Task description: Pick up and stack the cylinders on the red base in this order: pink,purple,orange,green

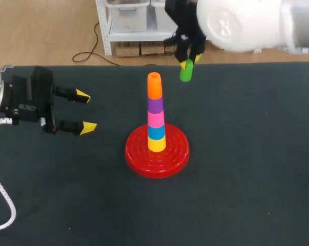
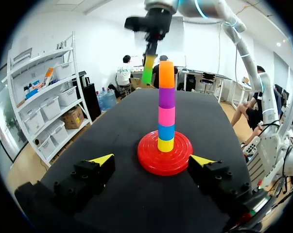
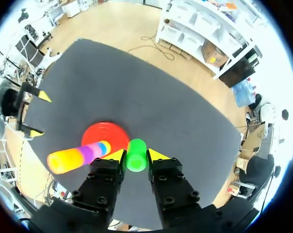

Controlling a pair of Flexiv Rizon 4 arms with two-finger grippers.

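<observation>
On the red base [image 1: 157,154] stands a stack of yellow, blue, pink [image 1: 156,119], purple [image 1: 155,105] and orange [image 1: 154,85] cylinders, orange on top. My right gripper [image 1: 190,61] hangs high above the table, to the right of and behind the stack top, shut on the green cylinder [image 1: 186,71]. The right wrist view shows the green cylinder [image 3: 136,155] held between the yellow tips, beside the stack [image 3: 80,154]. My left gripper [image 1: 85,111] stands open left of the base, nothing between its fingers. In the left wrist view the stack [image 2: 166,111] rises ahead of the left gripper [image 2: 152,159].
The dark table [image 1: 246,154] surrounds the base, with bare cloth on the right and front. A white cable [image 1: 3,197] from my left arm lies along the table's left side.
</observation>
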